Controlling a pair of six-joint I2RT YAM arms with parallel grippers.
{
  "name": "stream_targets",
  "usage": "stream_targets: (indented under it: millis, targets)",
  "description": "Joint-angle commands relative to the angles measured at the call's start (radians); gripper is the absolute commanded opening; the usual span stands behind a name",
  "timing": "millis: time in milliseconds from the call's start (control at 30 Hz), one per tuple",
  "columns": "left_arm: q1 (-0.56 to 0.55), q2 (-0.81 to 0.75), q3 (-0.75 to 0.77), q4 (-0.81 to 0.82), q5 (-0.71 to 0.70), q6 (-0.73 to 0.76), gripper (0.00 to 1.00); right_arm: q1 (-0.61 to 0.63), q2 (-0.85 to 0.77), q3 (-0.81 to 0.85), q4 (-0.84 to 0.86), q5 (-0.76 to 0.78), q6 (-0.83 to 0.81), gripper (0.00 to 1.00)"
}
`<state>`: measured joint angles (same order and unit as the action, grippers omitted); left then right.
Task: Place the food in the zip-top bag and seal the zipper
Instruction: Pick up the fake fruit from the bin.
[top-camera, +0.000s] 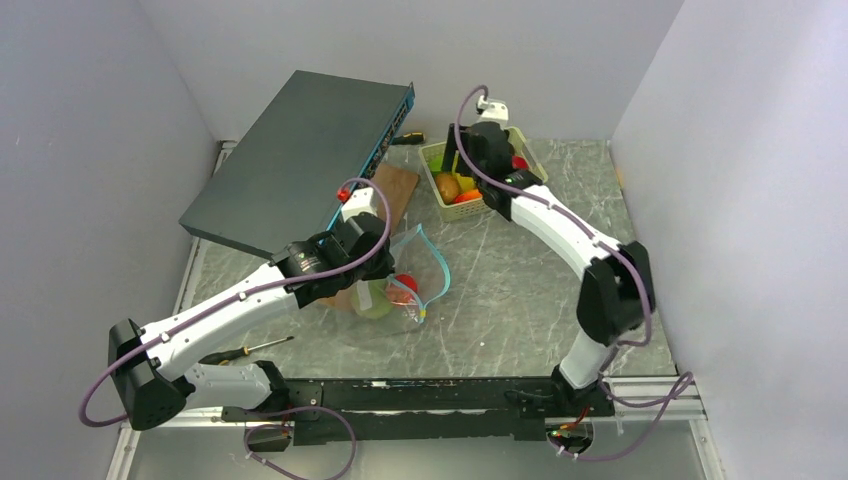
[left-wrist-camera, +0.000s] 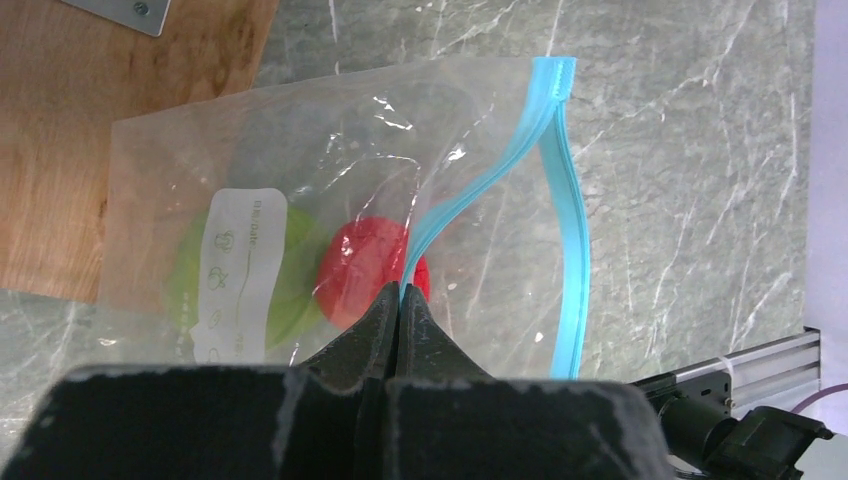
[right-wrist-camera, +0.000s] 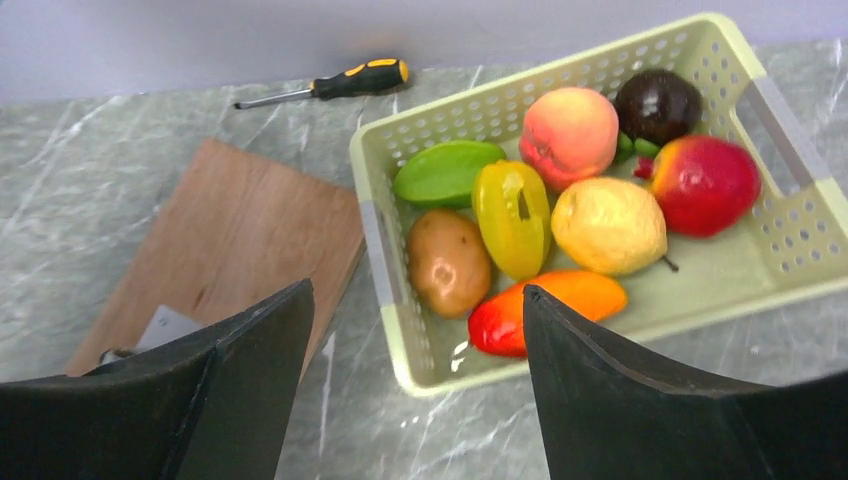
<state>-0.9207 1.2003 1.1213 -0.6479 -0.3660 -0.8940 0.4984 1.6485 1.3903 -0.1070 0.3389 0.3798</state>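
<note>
At the left of the counter (top-camera: 520, 280), the left gripper (left-wrist-camera: 400, 300) is pinched together on the zipper (left-wrist-camera: 570, 220) of the zip-top bag (left-wrist-camera: 330, 170). It grips one lip of the teal strip (the other lip bows away from it, so the mouth stands open). The bag lies on the counter, one end overlapping a wooden board (left-wrist-camera: 120, 100). Inside it a light green piece (left-wrist-camera: 190, 275) sits behind the white label (left-wrist-camera: 245, 270), with a red piece (left-wrist-camera: 360, 270) touching it, just beyond the gripper's tips.

Further right, the right gripper (right-wrist-camera: 415, 293) hangs over the near rim of the pale green basket (right-wrist-camera: 560, 75), its jaws wide apart and holding nothing. In the basket lie a green pod (right-wrist-camera: 445, 172), a brown potato (right-wrist-camera: 448, 260), a yellow pepper (right-wrist-camera: 512, 215), an orange-red piece (right-wrist-camera: 545, 305), a peach (right-wrist-camera: 568, 130), a yellow lemon (right-wrist-camera: 608, 225), a dark purple fruit (right-wrist-camera: 657, 103) and a red apple (right-wrist-camera: 705, 183), packed close together. A screwdriver (right-wrist-camera: 330, 82) lies on the counter beyond the basket.
</note>
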Motion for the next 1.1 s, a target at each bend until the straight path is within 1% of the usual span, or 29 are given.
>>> stream_targets:
  millis: [0, 167, 400, 533, 667, 867, 1067]
  targets:
    - [-0.003, -0.019, 0.023, -0.039, -0.04, -0.006, 0.0, -0.035, 0.122, 0.163, -0.029, 0.012, -0.107, 0.79]
    - [-0.003, -0.014, 0.026, -0.061, -0.04, -0.023, 0.0, -0.055, 0.307, 0.312, -0.073, -0.016, -0.155, 0.8]
    - [-0.004, 0.005, 0.051, -0.091, -0.042, -0.02, 0.0, -0.059, 0.531, 0.477, -0.116, 0.056, -0.215, 0.78]
    - [-0.003, 0.024, 0.062, -0.089, -0.036, -0.013, 0.0, -0.068, 0.618, 0.525, -0.101, 0.063, -0.25, 0.78]
    - [-0.004, 0.045, 0.066, -0.077, -0.02, -0.011, 0.0, -0.081, 0.676, 0.558, -0.112, 0.08, -0.257, 0.77]
    - [-0.003, 0.077, 0.092, -0.078, -0.009, -0.003, 0.0, -0.104, 0.685, 0.498, -0.069, 0.081, -0.257, 0.77]
    - [-0.003, 0.081, 0.094, -0.08, -0.004, -0.01, 0.0, -0.13, 0.716, 0.507, -0.057, 0.031, -0.246, 0.77]
